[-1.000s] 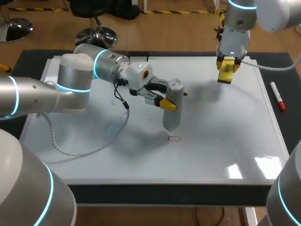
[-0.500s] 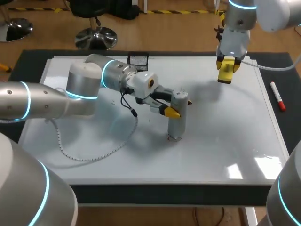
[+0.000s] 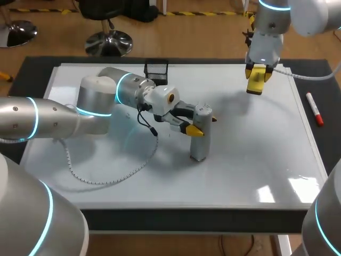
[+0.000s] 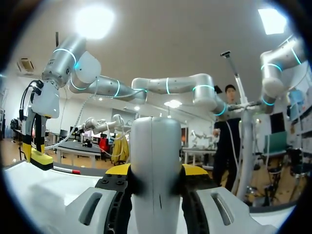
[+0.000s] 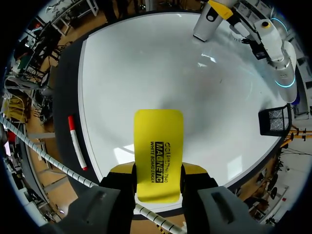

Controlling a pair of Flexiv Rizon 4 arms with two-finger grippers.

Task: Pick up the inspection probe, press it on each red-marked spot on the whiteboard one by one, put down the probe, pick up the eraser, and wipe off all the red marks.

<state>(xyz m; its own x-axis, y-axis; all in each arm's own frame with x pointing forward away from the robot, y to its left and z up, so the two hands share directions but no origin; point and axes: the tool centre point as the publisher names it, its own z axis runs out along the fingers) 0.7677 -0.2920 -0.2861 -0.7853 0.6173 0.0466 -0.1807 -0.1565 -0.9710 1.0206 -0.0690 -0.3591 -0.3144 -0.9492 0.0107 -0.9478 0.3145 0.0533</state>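
Black tabletop under a glossy whiteboard, with reflected light.
The tabletop (image 3: 186, 220) is black and shows as a dark band on every side of the whiteboard (image 3: 256, 160), which lies flat on it and covers most of it. Two bright patches of reflected light (image 3: 266, 194) sit on the whiteboard's near right part. A soft grey shadow (image 3: 234, 104) lies on its far right part, and fainter ones spread across the middle.
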